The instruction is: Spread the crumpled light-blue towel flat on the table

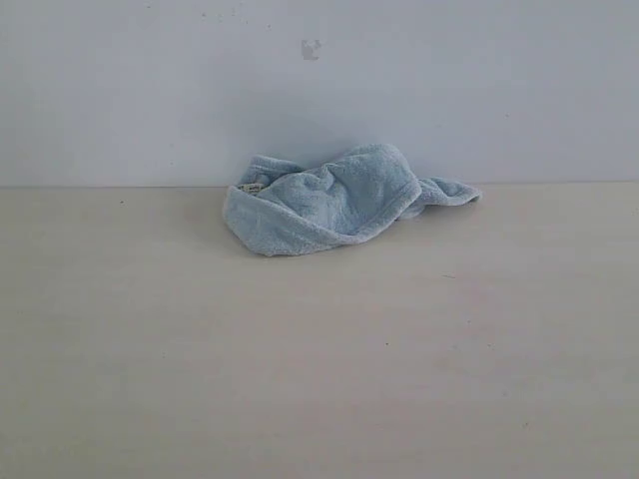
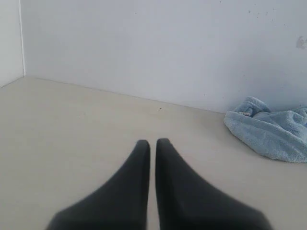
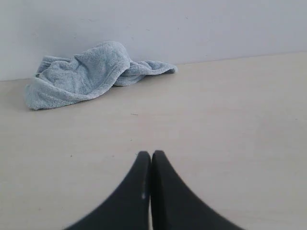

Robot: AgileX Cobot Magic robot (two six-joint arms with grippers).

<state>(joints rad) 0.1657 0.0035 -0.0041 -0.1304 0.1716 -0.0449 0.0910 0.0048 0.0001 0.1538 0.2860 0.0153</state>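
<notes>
The light-blue towel (image 1: 334,200) lies crumpled in a heap at the far side of the beige table (image 1: 319,369), against the wall, with a thin tail running to the right and a small white label at its left end. Neither gripper shows in the exterior view. In the left wrist view the left gripper (image 2: 152,143) is shut with only a thin slit between its black fingers, well short of the towel (image 2: 271,129). The right gripper (image 3: 151,155) is shut and empty too, hovering over bare table far from the towel (image 3: 81,74).
A plain white wall (image 1: 319,80) rises right behind the towel, with a small grey mark high up. In the left wrist view a side wall (image 2: 9,38) meets it at a corner.
</notes>
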